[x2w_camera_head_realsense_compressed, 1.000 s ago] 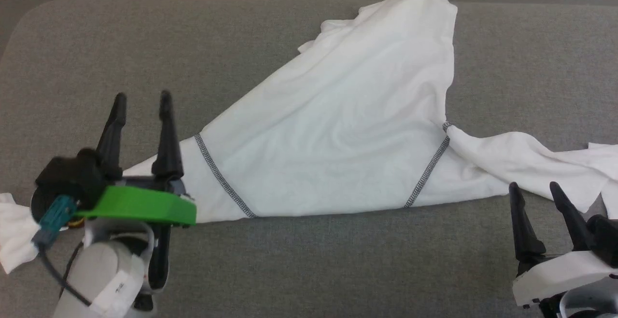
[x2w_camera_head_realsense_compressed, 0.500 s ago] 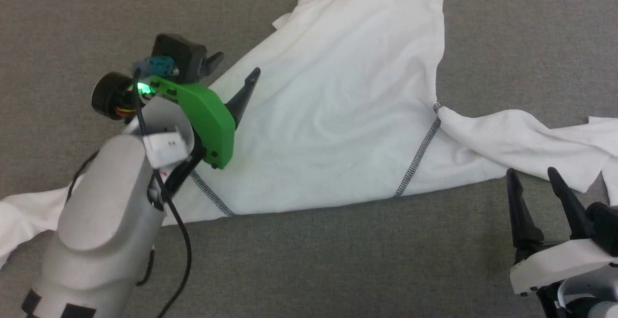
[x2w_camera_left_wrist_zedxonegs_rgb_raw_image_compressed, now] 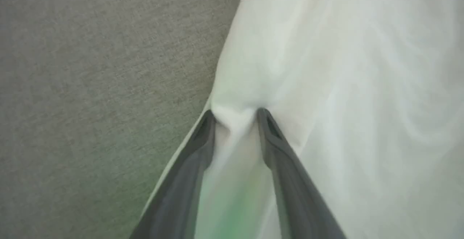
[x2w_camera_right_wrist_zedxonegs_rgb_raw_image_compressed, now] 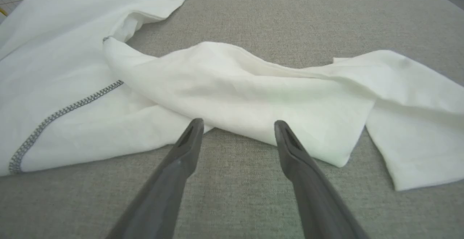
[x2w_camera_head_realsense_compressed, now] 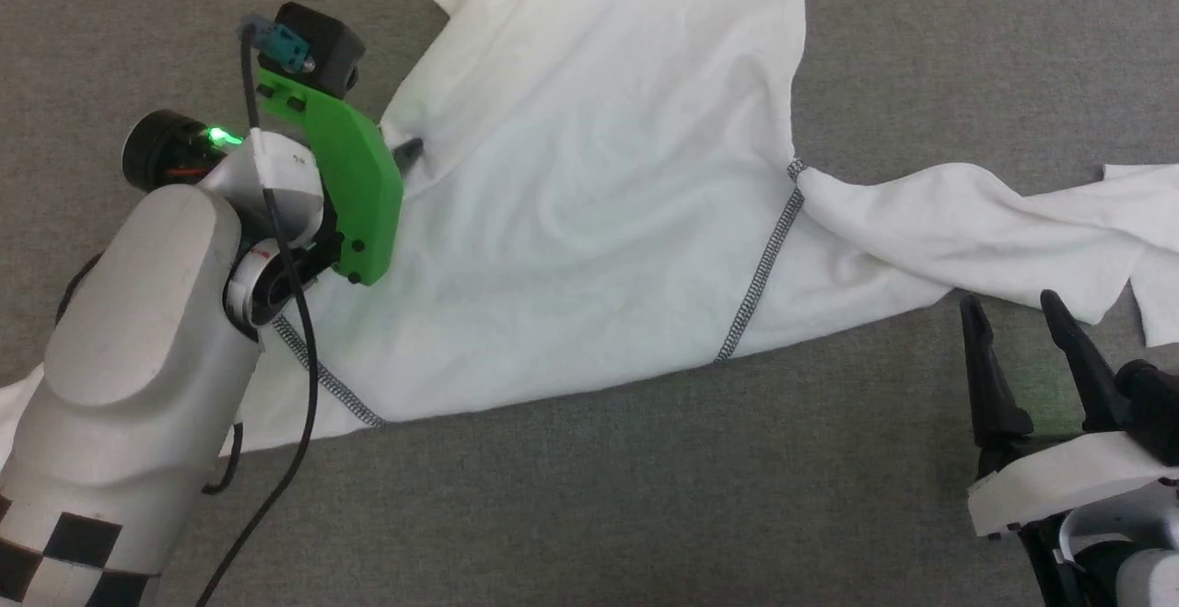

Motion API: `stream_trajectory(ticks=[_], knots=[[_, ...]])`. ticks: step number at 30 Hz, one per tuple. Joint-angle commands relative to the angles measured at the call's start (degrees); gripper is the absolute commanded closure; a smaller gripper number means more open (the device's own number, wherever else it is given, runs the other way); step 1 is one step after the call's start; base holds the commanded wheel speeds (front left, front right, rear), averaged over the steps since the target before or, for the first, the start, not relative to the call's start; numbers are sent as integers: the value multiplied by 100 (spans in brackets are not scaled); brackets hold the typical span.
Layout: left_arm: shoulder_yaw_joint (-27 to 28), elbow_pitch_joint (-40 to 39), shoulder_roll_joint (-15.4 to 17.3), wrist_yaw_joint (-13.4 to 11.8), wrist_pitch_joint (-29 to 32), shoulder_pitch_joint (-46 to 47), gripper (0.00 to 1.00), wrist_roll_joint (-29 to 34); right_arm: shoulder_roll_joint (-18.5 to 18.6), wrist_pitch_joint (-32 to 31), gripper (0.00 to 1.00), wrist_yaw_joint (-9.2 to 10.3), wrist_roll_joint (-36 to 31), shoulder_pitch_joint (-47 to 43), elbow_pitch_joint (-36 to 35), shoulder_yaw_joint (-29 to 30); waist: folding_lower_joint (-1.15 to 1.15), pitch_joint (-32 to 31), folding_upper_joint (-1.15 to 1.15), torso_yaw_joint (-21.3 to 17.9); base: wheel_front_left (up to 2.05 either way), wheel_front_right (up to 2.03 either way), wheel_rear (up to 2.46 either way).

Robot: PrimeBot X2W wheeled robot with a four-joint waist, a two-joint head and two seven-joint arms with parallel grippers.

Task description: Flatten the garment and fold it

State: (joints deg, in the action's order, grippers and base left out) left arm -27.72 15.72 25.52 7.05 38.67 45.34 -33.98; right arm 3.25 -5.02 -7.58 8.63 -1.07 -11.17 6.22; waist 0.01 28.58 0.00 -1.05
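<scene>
Now pinches a bunched ridge of the white, thin, long-sleeved shirt [x2w_camera_head_realsense_compressed: 589, 220] between the half-closed fingers of the left gripper [x2w_camera_left_wrist_zedxonegs_rgb_raw_image_compressed: 235, 117]. Lies rumpled across the grey fabric-covered table [x2w_camera_head_realsense_compressed: 645, 496]. Holds nothing in the right gripper [x2w_camera_head_realsense_compressed: 1009, 305], spread wide just short of the shirt.

A grey fabric-covered desk [x2w_camera_head_realsense_compressed: 571, 506] carries a crumpled white long-sleeved shirt [x2w_camera_head_realsense_compressed: 599, 183], spread from upper centre to lower left, one sleeve [x2w_camera_head_realsense_compressed: 967, 211] trailing toward the right edge.

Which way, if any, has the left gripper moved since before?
Yes: the left gripper went down and to the right, past the left raglan seam, to the edge of the white shirt.
</scene>
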Motion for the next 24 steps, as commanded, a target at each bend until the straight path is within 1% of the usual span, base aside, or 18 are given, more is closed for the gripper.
stream_trajectory(ticks=[1, 3, 6, 9, 12, 15, 18, 20, 22, 24], knots=[[-70, 15, 45, 37, -23, 40, 100, 12, 18, 47, 0, 9, 36, 117, 23, -10, -1, 35, 0, -42, 0, 0, 0], [-52, 9, 88, 37, -135, 118, 100, 61, 14, 52, 0, 9, 45, 158, 47, -44, -1, 28, 0, -53, 0, 0, 0], [72, -11, 65, -33, -415, 298, 100, 110, 10, 54, 0, 9, 55, 198, 63, -65, -1, 14, 0, -64, 0, 0, 0], [271, -52, -17, -202, -747, 503, 100, 130, 19, 69, 0, 9, 55, 189, 52, -42, -1, 28, 0, -64, 0, 0, 0], [529, -37, -33, -473, -1053, 741, 100, 187, 30, 68, 0, 9, 52, 172, 23, -25, -1, 101, 0, -91, 0, 0, 0], [756, 62, 67, -769, -1315, 987, 100, 355, 40, 60, 0, 9, 56, 182, -20, -19, -1, 219, 0, -141, 0, 0, 0], [975, 164, 166, -1197, -1723, 1201, 100, 643, 58, 53, 0, 9, 57, 226, -59, 2, -1, 401, 0, -204, 0, 0, 0], [1075, 263, 211, -1422, -1986, 1316, 100, 807, 73, 56, 0, 9, 66, 259, -70, 13, -1, 530, 0, -242, 0, 0, 0], [1085, 389, 211, -1520, -2170, 1376, 100, 911, 89, 71, 0, 9, 83, 301, -66, 0, -1, 642, 0, -283, 0, 0, 0], [1060, 553, 165, -1566, -2242, 1384, 100, 942, 100, 92, 0, 9, 97, 350, -50, -21, -1, 734, 0, -319, 0, 0, 0]])
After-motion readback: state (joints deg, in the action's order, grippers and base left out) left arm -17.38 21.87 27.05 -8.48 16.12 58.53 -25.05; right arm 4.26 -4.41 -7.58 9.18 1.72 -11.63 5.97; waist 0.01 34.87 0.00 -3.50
